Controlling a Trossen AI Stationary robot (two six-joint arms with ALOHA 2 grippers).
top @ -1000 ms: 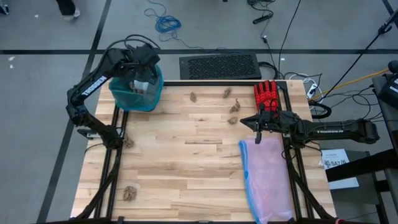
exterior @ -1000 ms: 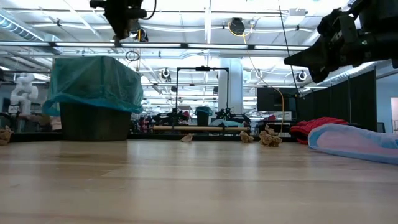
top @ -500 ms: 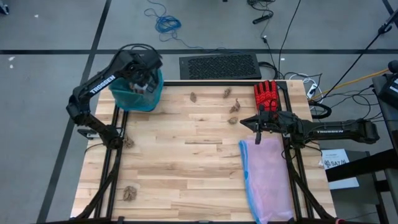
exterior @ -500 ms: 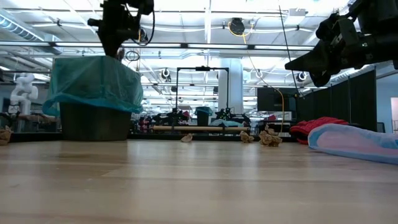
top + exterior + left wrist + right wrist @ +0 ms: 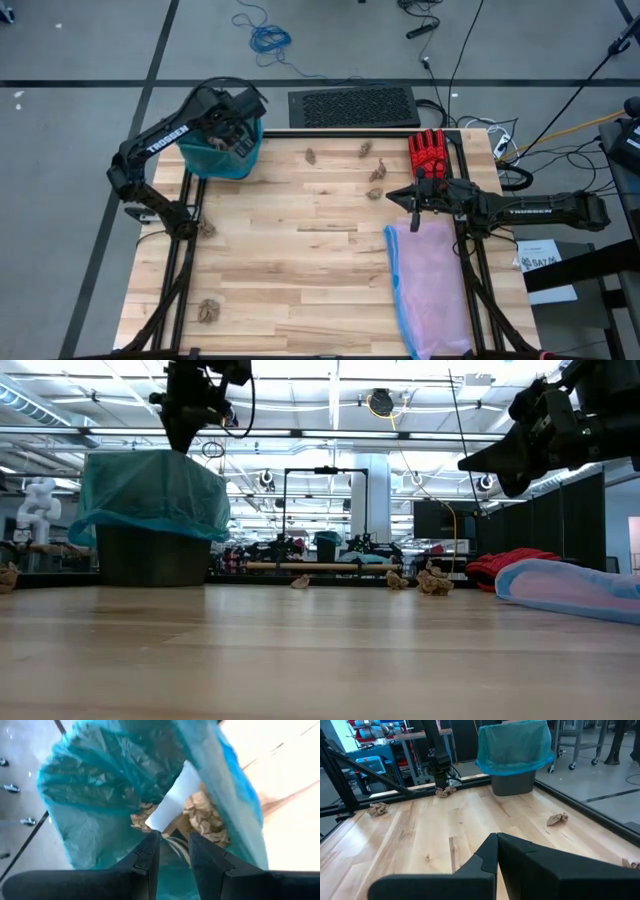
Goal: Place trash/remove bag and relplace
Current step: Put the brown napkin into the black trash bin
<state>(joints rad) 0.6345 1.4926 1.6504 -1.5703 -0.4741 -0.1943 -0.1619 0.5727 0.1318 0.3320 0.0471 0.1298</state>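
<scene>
Wooden table (image 5: 300, 260) | bag (image 5: 222, 152) mouth upward | left tool (image 5: 171, 845) parted, empty | right tool (image 5: 497, 837) closed

- Even, bright light from ceiling strip lamps; the low view shows them glaring white overhead.
- The pale wooden plank surface (image 5: 320, 250) takes only soft, faint shadows in the high view.
- Its near planks are blurred in the low view.
- In the left wrist view, the thin translucent teal-green plastic bag (image 5: 90, 795) glows with light shining through; the wooden table washes out.
</scene>
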